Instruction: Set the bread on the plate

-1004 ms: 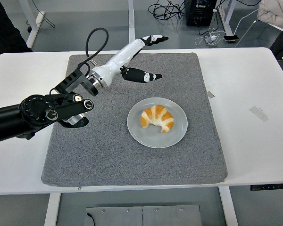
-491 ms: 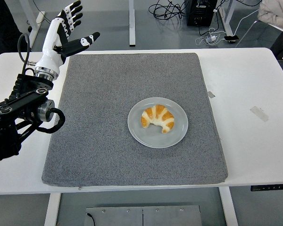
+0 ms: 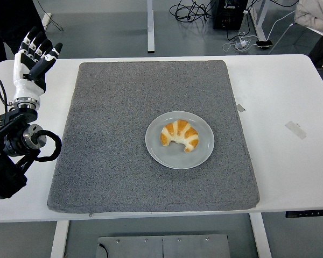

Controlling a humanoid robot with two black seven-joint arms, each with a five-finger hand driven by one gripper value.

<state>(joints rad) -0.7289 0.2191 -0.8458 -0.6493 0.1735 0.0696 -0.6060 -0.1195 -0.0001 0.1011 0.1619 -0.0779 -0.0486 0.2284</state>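
Observation:
A croissant (image 3: pixel 180 134) lies on a grey plate (image 3: pixel 156 148) in the middle of the grey mat (image 3: pixel 113 134). My left hand (image 3: pixel 34 56) is raised at the table's far left, off the mat, fingers spread and holding nothing. It is well away from the plate. My right arm is out of view.
The mat lies on a white table (image 3: pixel 290 161). Two bits of tape (image 3: pixel 295 129) are stuck on the table right of the mat. Cables and a black box (image 3: pixel 230 13) are on the floor beyond the far edge.
My left arm has swung back from over the mat's far side to the table's left edge, the hand now upright. The croissant and plate have not moved.

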